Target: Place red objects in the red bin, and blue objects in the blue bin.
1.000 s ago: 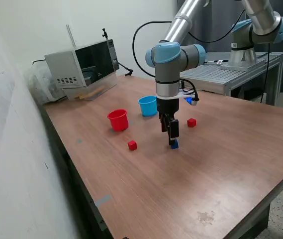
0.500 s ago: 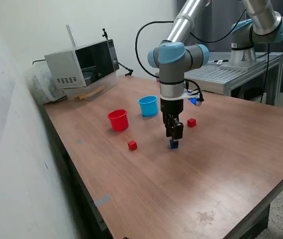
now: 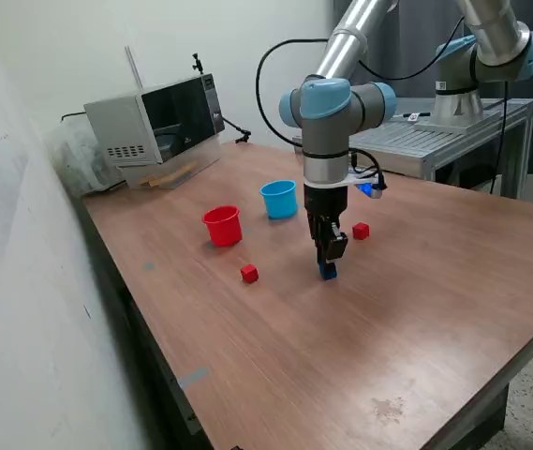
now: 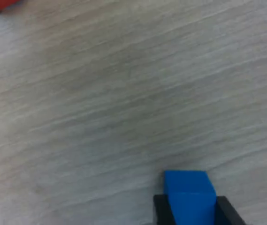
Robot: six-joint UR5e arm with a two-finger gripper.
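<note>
A brown wood-grain table (image 3: pixel 416 281) fills the scene, with a microwave (image 3: pixel 158 117) at its far corner and a second arm on a metal bench behind. My gripper (image 3: pixel 327 264) is down at the table with a blue cube (image 4: pixel 189 194) between its fingers (image 4: pixel 161 211); in the wrist view the dark pads sit tight on both sides of the cube, so I judge it clamped narrow on it. I cannot tell whether the cube is touching the wood or just clear of it.

The blue cup (image 3: pixel 278 199) stands beyond the gripper, with the red cup (image 3: pixel 222 226) just beside it toward the exterior view's left. One red cube (image 3: pixel 249 273) lies mid-table, to the exterior view's left of the gripper, another (image 3: pixel 361 231) to the exterior view's right of the arm. I can see only one blue cube.

To do this well, I would lift straight up before travelling, high enough to clear the cup rim, then centre over the blue cup's mouth and let go low. The two cups are close, so I would aim carefully and not brush the red one.
</note>
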